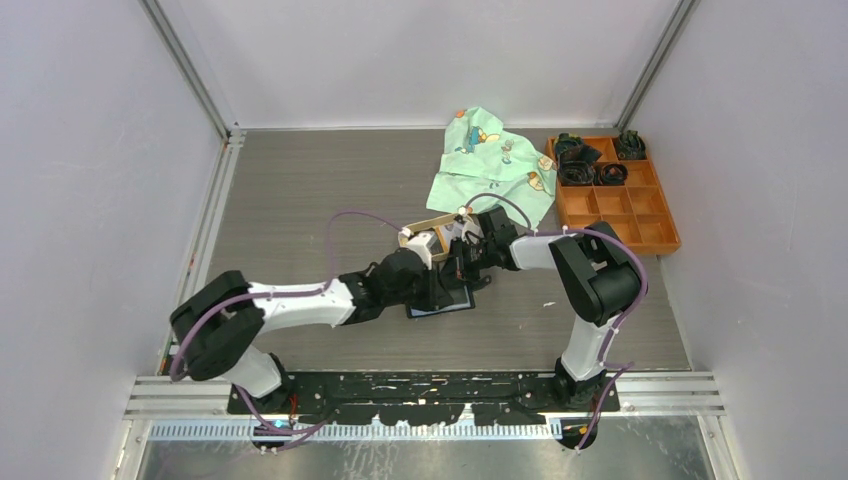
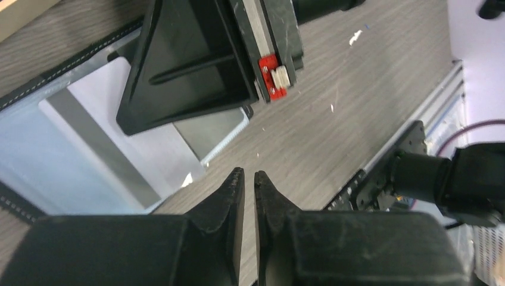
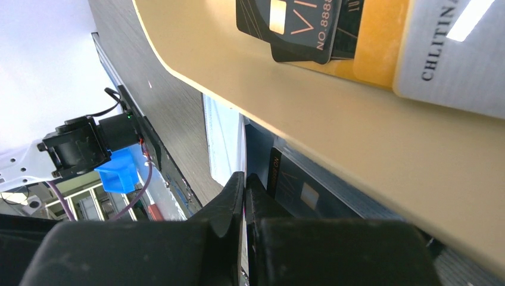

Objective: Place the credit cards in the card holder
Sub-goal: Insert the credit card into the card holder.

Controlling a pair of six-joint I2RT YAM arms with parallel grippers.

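On the table (image 1: 300, 200), the open card holder (image 1: 441, 304) lies under both pincers, just beside the tan tray (image 1: 424, 230). Only the right wrist view shows at least three credit cards (image 3: 298, 24) overlapping in that tray. The left pincer (image 2: 249, 179) is closed to a slit and empty. The right pincer (image 3: 245, 182) is pressed together, possibly on a pale card edge.

Left gripper (image 2: 249, 179): jaws almost together, nothing between, above the grey wood-grain table (image 2: 333, 101). Far left: other arm's black finger (image 2: 184, 65) over pale cards (image 2: 71, 155) in the stitched card holder (image 2: 59, 67).
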